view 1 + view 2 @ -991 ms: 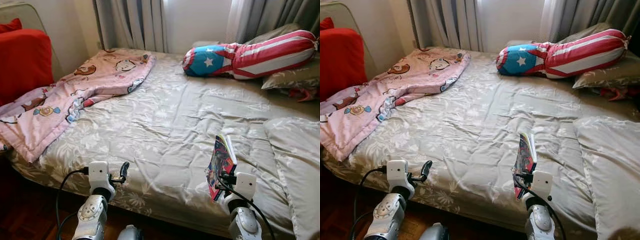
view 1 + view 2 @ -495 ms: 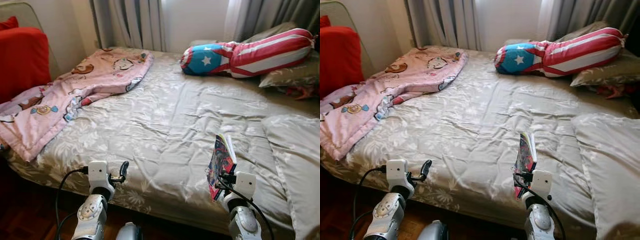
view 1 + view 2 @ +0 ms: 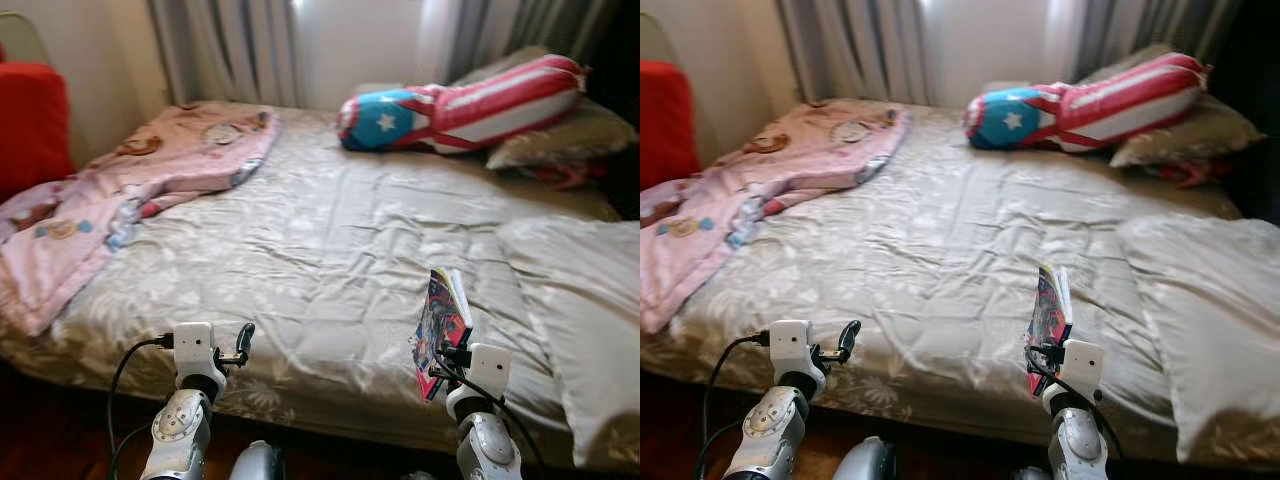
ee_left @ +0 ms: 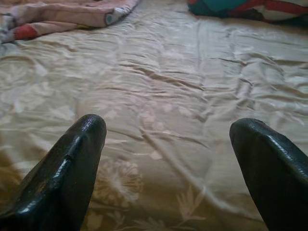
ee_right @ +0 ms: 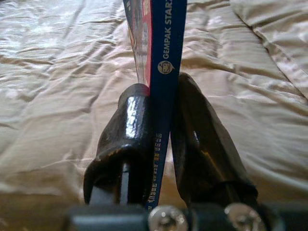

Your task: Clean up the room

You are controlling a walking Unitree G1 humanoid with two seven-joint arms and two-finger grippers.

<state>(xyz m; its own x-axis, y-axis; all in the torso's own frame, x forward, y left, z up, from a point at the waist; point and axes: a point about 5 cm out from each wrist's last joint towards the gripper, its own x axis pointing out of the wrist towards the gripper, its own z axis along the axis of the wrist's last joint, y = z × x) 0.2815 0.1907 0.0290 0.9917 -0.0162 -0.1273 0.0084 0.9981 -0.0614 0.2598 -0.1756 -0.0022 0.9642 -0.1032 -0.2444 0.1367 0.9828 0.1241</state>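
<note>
Bed: wide mattress under a beige-grey cover, satiny and creased in long ridges, printed with a pale flower-and-leaf pattern.

Blanket: soft pink quilted cloth with cartoon figures, rumpled along the bed's left side and reaching to the head end.

Bolster: long stuffed cylinder, red and white stripes, with a blue end bearing a white star; lies across the head of the bed, resting on a grey patterned pillow.

Large pillow: plump, same pale cover fabric, at the bed's right edge.

Red cushion: plain matte fabric, beyond the bed's left side.

Curtains: grey, in vertical folds behind the bed.

Book: thin glossy paperback, multicoloured cover, blue spine printed "GEMPAK STARZ" in the right wrist view; stands upright on edge over the near right part of the bed, its pages slightly fanned at the top.

Change from the earlier frames: the whole scene has slid toward the left and gone softer and blurred, a camera shift; both arms and the book sit in the same place in the picture.

Right hand: two black fingers clenched on the book's lower edge, one on each side of the spine.

Left hand: fingers spread wide apart, holding nothing, poised over the near left edge of the bed.
</note>
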